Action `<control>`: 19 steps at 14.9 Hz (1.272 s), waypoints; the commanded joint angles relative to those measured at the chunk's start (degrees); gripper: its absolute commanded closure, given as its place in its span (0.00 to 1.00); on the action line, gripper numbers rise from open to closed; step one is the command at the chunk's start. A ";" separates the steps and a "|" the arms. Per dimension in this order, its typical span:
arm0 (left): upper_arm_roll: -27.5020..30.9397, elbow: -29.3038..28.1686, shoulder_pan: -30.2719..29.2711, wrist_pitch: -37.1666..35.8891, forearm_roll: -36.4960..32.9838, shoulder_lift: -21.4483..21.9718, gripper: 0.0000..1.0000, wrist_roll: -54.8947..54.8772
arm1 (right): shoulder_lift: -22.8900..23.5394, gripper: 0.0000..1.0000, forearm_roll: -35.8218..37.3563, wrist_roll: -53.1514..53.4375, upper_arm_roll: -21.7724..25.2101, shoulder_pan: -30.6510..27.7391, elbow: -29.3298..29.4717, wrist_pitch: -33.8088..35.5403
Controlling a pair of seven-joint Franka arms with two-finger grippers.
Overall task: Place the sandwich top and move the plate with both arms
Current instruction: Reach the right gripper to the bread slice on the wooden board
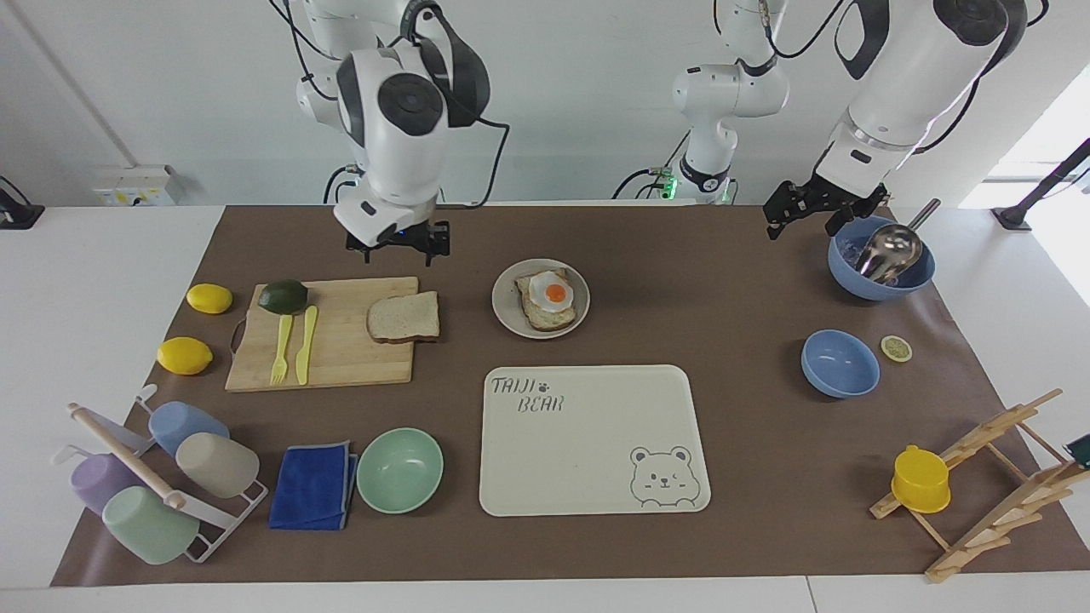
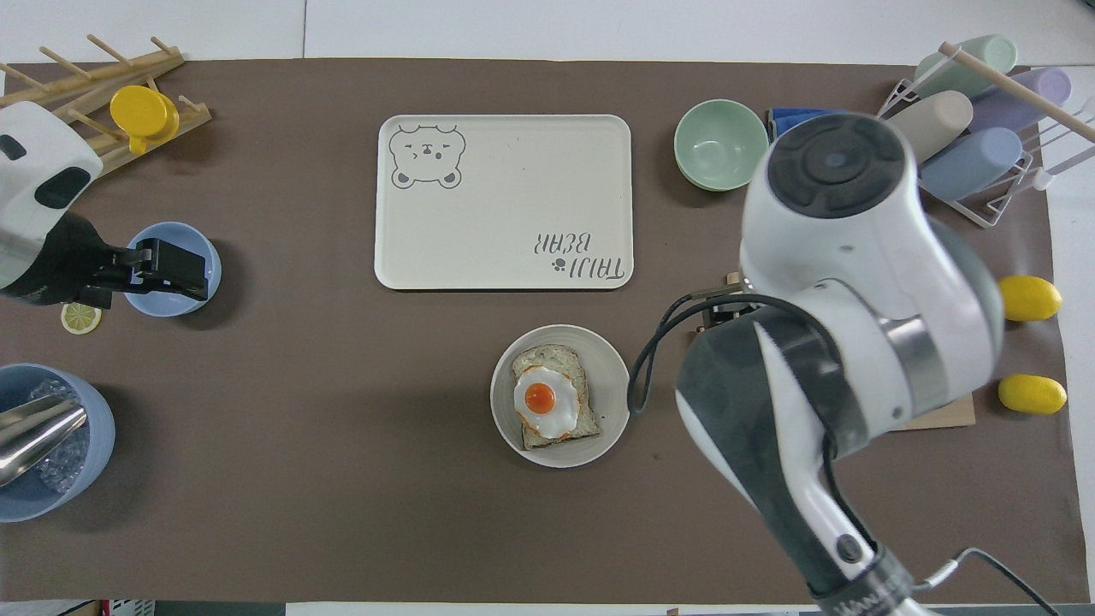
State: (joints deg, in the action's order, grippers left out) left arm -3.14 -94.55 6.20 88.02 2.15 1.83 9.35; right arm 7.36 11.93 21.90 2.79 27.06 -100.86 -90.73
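The sandwich top [image 1: 404, 317], a plain bread slice, lies on the wooden cutting board [image 1: 341, 362], at the end nearest the plate. The round beige plate [image 1: 507, 308] holds a toast slice with a fried egg [image 1: 549, 298]; both also show in the overhead view, the plate [image 2: 618, 376] and the egg toast [image 2: 547, 404]. My right gripper [image 1: 398, 245] hangs open and empty in the air over that end of the board, apart from the slice. In the overhead view my right arm hides the slice. My left gripper [image 1: 800, 220] is open and empty, waiting over the small blue bowl [image 2: 198, 248].
An avocado [image 1: 283, 295], a yellow fork and knife [image 1: 294, 345] lie on the board, two lemons [image 1: 209, 298] beside it. A cream bear tray [image 1: 588, 443], mint bowl [image 1: 399, 470], blue cloth [image 1: 313, 485] and cup rack [image 1: 162, 477] stand farther out. A blue bowl with ladle [image 1: 881, 260] is beside my left gripper.
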 commanded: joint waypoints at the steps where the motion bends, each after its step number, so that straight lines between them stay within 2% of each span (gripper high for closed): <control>1: -0.55 -0.55 -0.84 0.22 -1.09 0.36 0.00 -0.30 | -5.67 0.00 2.74 3.94 0.20 1.76 -14.93 -9.16; 2: -0.55 -0.55 -0.84 0.22 -1.09 0.45 0.00 -0.30 | -6.38 0.00 3.88 4.20 0.20 2.46 -18.46 -12.59; 5: -0.55 -0.46 -0.84 0.57 -1.09 0.36 0.00 -0.30 | -4.46 0.00 7.39 5.87 0.20 4.12 -21.21 -14.30; 6: -0.55 -0.46 -0.84 0.49 -1.09 0.36 0.00 -0.30 | -2.19 0.00 10.71 6.31 0.20 4.83 -21.13 -15.17; 8: -0.64 -0.55 -0.40 0.40 -1.09 0.36 0.00 -0.30 | 2.81 0.00 11.98 9.90 0.20 5.63 -21.22 -19.29; 17: -0.64 -0.55 -0.49 0.40 -1.09 0.37 0.00 -0.21 | 3.54 0.00 12.59 10.80 0.20 6.51 -21.83 -20.18; 19: -0.55 -0.55 -0.40 0.23 -1.09 0.45 0.00 -0.30 | 3.54 0.05 12.85 10.71 0.20 6.33 -22.80 -21.32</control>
State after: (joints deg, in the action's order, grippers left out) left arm -3.40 -94.55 6.20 87.99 2.15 1.83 9.35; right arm 11.12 22.91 31.48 2.89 33.60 -122.09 -109.79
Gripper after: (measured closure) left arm 0.000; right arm 0.013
